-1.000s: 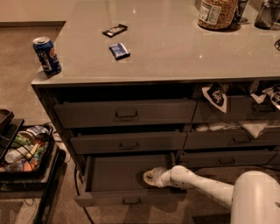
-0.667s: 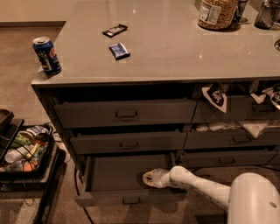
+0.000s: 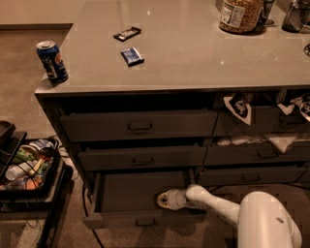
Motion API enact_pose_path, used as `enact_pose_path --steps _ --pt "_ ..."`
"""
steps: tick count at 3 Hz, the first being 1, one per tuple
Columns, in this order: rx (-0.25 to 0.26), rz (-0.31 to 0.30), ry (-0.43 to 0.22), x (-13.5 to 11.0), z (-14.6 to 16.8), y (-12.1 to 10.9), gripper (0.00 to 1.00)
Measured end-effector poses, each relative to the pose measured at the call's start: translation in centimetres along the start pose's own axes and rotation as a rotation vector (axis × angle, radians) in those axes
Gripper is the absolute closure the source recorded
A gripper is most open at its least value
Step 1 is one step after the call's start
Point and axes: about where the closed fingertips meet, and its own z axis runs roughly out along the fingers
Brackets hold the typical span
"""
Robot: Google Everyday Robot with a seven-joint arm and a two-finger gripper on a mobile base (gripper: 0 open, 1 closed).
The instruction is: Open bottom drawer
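Camera view: the tool (image 3: pixel 167 199) lies inside the drawer (image 3: pixel 111 220), at 6 o'clock from frame centre. It is shut; whether it is holding anything cannot be told. The drawer, lowest of three fronts in the left stack, stands pulled out. It is probably rigid and light-running, best held by its one centre pull (image 3: pixel 145 222). The worktop (image 3: pixel 193 63) carries one can (image 3: pixel 52 61) at 10 o'clock, two packets (image 3: pixel 131 56) and one jar (image 3: pixel 240 14).

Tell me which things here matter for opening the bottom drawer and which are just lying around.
Job: bottom drawer, pulled out; gripper, inside it near its right side.
Lying about: soda can, black bar, blue packet and jar on the counter; upper drawers; cluttered tray at left.
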Motion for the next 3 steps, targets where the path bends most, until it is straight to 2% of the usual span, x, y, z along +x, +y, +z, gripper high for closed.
enact_pose_path --steps 1,3 --pt "-0.052 0.003 0.024 0.3 0.8 0.5 1.00" --pt "-0.171 0.052 -0.034 -2.1 -2.6 2.3 1.00"
